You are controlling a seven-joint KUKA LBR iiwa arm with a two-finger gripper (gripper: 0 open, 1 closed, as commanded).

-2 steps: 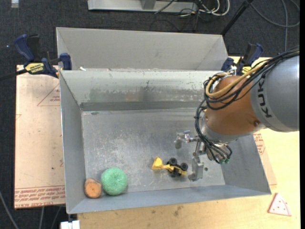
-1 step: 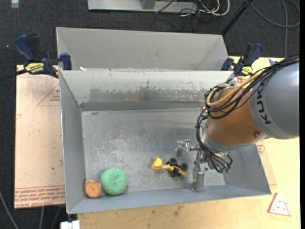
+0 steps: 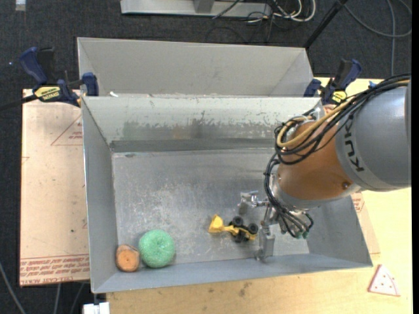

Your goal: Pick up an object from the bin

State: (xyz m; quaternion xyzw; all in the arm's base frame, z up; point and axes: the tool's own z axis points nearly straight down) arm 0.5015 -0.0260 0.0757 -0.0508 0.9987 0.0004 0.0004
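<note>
Orange and dull-skinned, a small rounded lump [image 3: 127, 258] lies in the near left corner of the bin [image 3: 163, 188], touching a green ball [image 3: 157, 248] with a fuzzy, fibrous surface. Both rest against the foot of the near wall. Further right along the scuffed grey sheet-metal floor lies a little yellow toy [image 3: 222, 226], hard-looking and angular, with small black parts at its right end; what kind of toy it is cannot be made out. That dark end reaches into the tool [image 3: 256, 228], whose two bare metal fingers stand apart, released, one on the far side of the toy and one on the near side by the wall. Whether either finger touches the toy is unclear. Above the tool swells a smooth orange cover [image 3: 311, 172] wrapped in looping black and yellow cables [image 3: 294, 133], joined to the arm's [image 3: 383, 139] matt grey cylinder. Beyond, the far wall rises, streaked and scratched.
</note>
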